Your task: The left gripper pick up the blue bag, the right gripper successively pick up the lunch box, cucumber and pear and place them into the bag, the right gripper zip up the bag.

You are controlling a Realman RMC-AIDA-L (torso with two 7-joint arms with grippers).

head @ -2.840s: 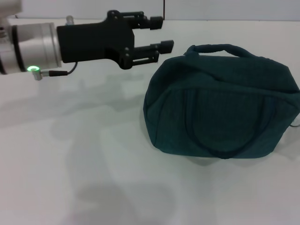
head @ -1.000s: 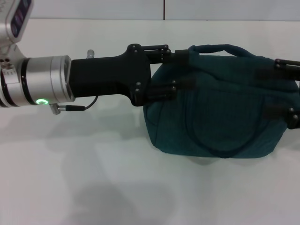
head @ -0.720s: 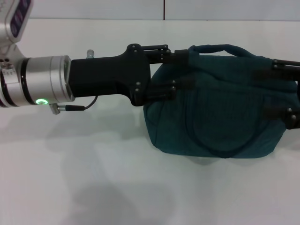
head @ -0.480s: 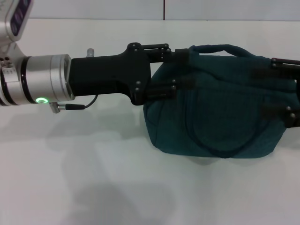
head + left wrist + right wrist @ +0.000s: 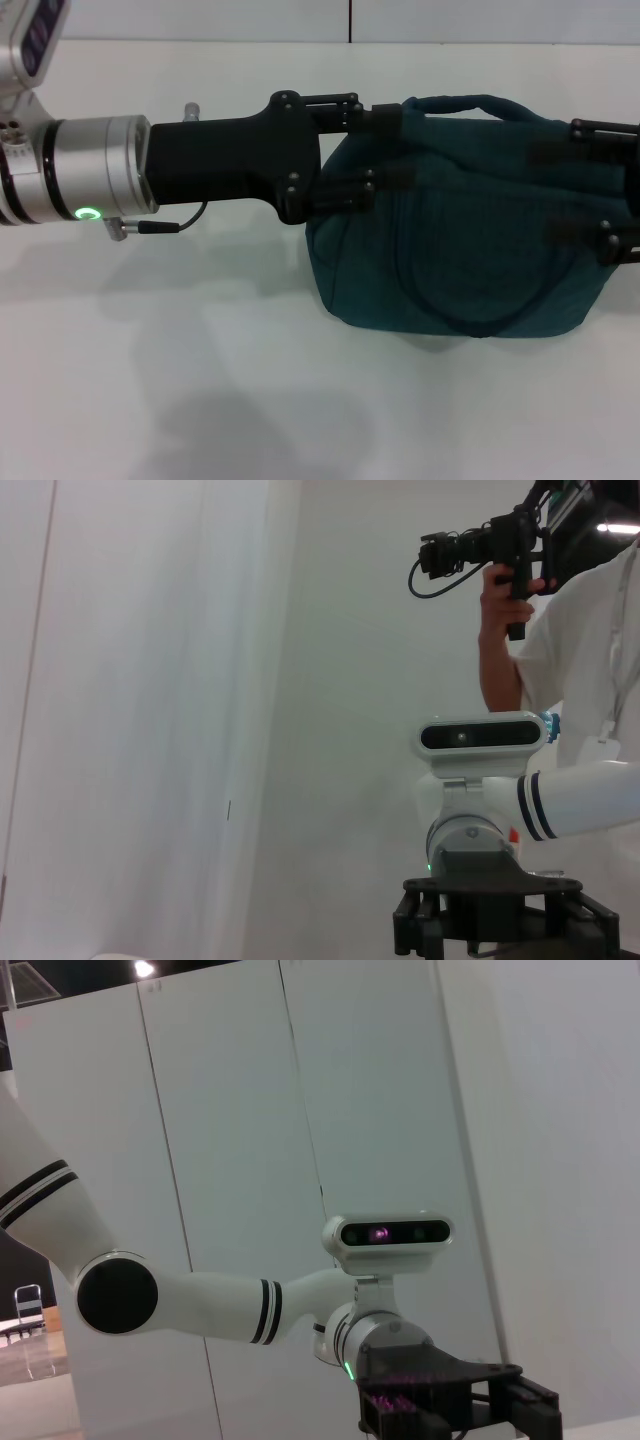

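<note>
Teal fabric of the blue bag (image 5: 470, 230) sits toward the worktop's (image 5: 200, 400) right edge, zipped-looking, no food in view. The left gripper (image 5: 385, 150) has moved in from clear of it, its spread fingers now straddling the bag's left end. The right gripper (image 5: 575, 190), newly arrived at the right end, also stands spread, holding nothing. White worktop; pale panelled walls and a person filming behind.

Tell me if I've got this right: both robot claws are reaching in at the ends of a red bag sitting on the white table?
Not quite: the bag is dark blue, not red, as the head view shows. The left gripper and the right gripper do reach in at its two ends, and it sits on the white table.
</note>
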